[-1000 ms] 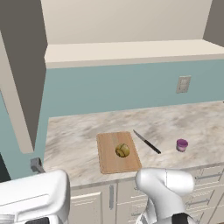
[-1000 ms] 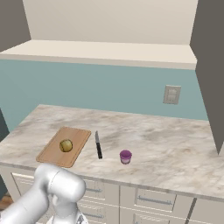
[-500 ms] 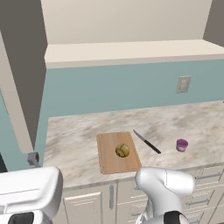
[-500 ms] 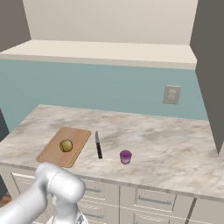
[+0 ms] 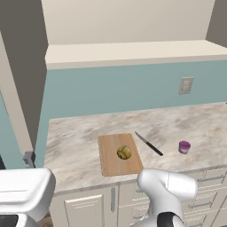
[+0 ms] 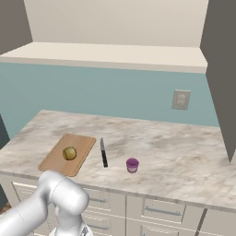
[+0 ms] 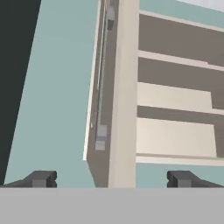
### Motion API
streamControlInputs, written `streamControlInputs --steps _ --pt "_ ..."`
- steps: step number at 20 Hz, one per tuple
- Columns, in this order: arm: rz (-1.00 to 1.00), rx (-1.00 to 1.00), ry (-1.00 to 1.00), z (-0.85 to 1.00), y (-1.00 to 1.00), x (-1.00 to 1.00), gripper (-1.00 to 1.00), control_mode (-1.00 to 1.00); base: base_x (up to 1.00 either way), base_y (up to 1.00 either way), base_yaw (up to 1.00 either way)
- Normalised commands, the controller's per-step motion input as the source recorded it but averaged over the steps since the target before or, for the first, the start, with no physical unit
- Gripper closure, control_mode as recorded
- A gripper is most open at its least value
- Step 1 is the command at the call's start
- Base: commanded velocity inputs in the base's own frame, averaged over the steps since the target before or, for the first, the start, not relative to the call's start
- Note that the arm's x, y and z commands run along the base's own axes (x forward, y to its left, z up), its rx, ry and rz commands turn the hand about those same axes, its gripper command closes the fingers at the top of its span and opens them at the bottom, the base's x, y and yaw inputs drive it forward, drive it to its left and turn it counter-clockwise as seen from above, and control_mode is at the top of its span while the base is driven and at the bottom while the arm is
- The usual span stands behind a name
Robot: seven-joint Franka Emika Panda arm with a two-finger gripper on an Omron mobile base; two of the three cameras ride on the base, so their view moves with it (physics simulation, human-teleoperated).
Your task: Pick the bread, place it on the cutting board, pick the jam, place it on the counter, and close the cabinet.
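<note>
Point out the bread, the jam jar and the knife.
bread (image 5: 124, 152), left base view, top of its crust
jam jar (image 6: 132, 164), right base view, its side below the lid
knife (image 6: 103, 153), right base view, middle of its length

1. The round golden-brown bun has darker swirled crust lines.
2. The rectangular wooden cutting board is light brown.
3. The small squat jam jar is purple-pink.
4. The broad stone surface is beige-grey, marbled.
</note>
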Motion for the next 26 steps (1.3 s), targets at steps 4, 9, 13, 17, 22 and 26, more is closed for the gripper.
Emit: streamControlInputs --steps 4,9,13,17,22,26 --pt "-0.11 0.0 -0.02 0.0 0.04 0.17 -1.0 -1.0 0.0 0.0 0.0" --pt "-0.08 0.0 0.0 0.0 0.0 0.07 -1.0 -1.0 0.0 0.0 0.0" --pt "-0.02 0.0 0.0 0.0 0.0 0.04 -1.0 -1.0 0.0 0.0 0.0" --pt "-0.03 0.0 0.0 0.0 0.0 0.07 -1.0 -1.0 0.0 0.0 0.0" --pt "-0.03 0.0 0.0 0.0 0.0 0.15 -1.0 -1.0 0.0 0.0 0.0" --pt "-0.03 0.0 0.0 0.0 0.0 0.11 -1.0 -1.0 0.0 0.0 0.0"
